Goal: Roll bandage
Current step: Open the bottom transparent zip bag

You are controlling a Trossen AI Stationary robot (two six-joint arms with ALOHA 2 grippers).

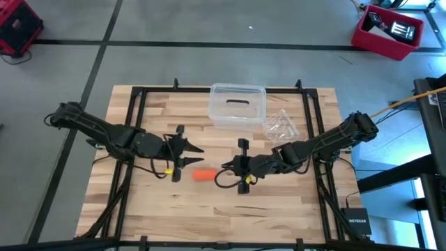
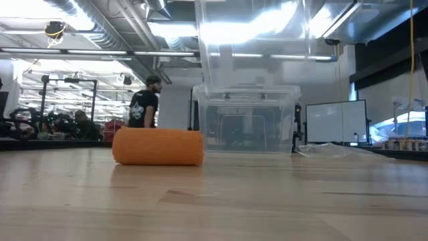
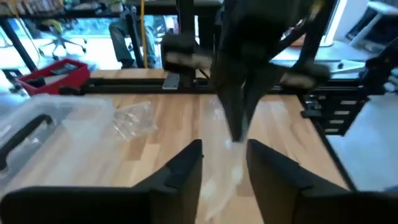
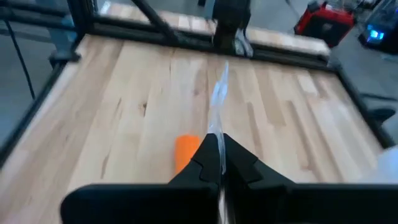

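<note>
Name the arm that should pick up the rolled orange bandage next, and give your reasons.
Probably the right. The bandage lies loose on the table as a compact roll between both arms. The right pincer, shut and pinching a clear strip, is closer. The left pincer, open, sits farther toward the clear box.

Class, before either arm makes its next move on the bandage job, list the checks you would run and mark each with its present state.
1. Bandage a compact roll, lying on the table: ok.
2. Roll free of both grippers: ok.
3. Left gripper open: ok.
4. Right gripper shut, empty: ok.
5. Clear box and plastic bag apart from the roll: ok.
6. Loose tail on the roll: cannot tell.
</note>
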